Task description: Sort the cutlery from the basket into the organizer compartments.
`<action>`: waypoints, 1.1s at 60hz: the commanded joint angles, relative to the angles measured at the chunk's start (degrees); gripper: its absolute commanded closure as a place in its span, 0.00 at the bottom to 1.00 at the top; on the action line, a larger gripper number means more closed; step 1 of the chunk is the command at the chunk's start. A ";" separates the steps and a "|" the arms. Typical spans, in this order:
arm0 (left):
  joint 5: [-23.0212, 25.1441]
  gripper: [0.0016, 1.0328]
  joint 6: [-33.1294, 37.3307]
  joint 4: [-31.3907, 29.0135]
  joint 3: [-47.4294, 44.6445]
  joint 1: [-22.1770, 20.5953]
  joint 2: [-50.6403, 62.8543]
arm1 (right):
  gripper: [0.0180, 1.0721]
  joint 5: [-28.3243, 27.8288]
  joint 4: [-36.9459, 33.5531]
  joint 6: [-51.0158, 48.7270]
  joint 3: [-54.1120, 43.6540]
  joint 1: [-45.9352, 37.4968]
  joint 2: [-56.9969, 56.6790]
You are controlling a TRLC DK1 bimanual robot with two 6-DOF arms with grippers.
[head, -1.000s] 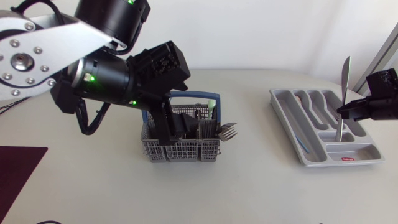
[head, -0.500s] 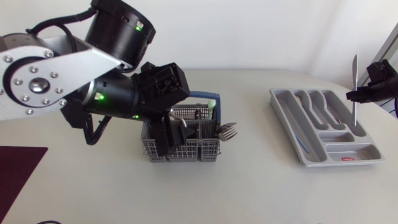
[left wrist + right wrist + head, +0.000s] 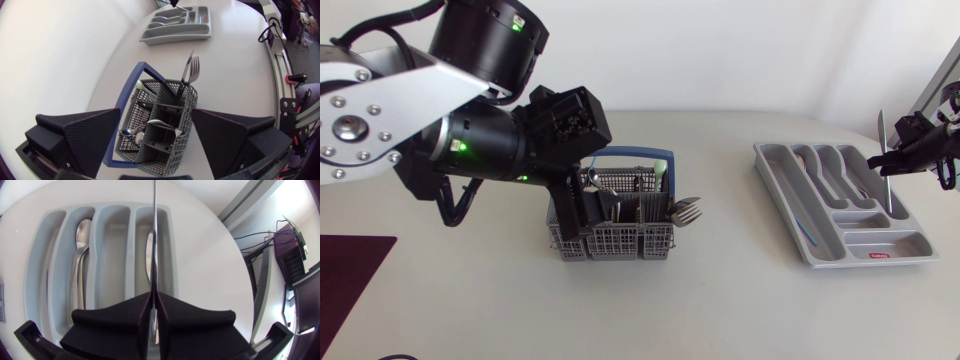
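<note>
Both right fingers [image 3: 115, 322] clamp the knife [image 3: 154, 235] over the organizer [image 3: 112, 250].

The worktop [image 3: 720, 310] is showing a plain off-white. The basket [image 3: 610, 240] is wearing a light grey square-mesh grid, and its handle [image 3: 630, 155] is showing blue. The forks [image 3: 687, 210] in it are gleaming silver. At the right, the organizer [image 3: 900, 243] is showing a smooth pale grey, with a small red label [image 3: 878, 256] on its near wall. The spoon [image 3: 82, 235] lying inside is shining silver, as is the knife [image 3: 154, 240]. The right pincer [image 3: 153, 305] and the left pincer [image 3: 156, 125] are showing matte black with a fine dotted texture. The left arm [image 3: 380, 110] is showing silver-grey with black joints, where small lights [image 3: 460, 150] are glowing green. At the near left, a mat [image 3: 350, 280] is showing dark maroon.
</note>
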 commanded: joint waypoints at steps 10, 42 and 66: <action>-0.78 0.05 1.10 -0.95 -2.48 0.57 -2.87 | 0.93 1.23 0.13 1.96 0.05 1.40 4.00; -1.92 0.05 4.00 -1.22 -9.25 4.87 -12.19 | 0.47 4.31 6.37 3.54 -6.10 2.20 0.84; 0.98 0.05 7.08 -0.43 -15.49 8.48 -17.29 | 0.29 -2.55 12.52 0.64 -33.61 10.02 -29.39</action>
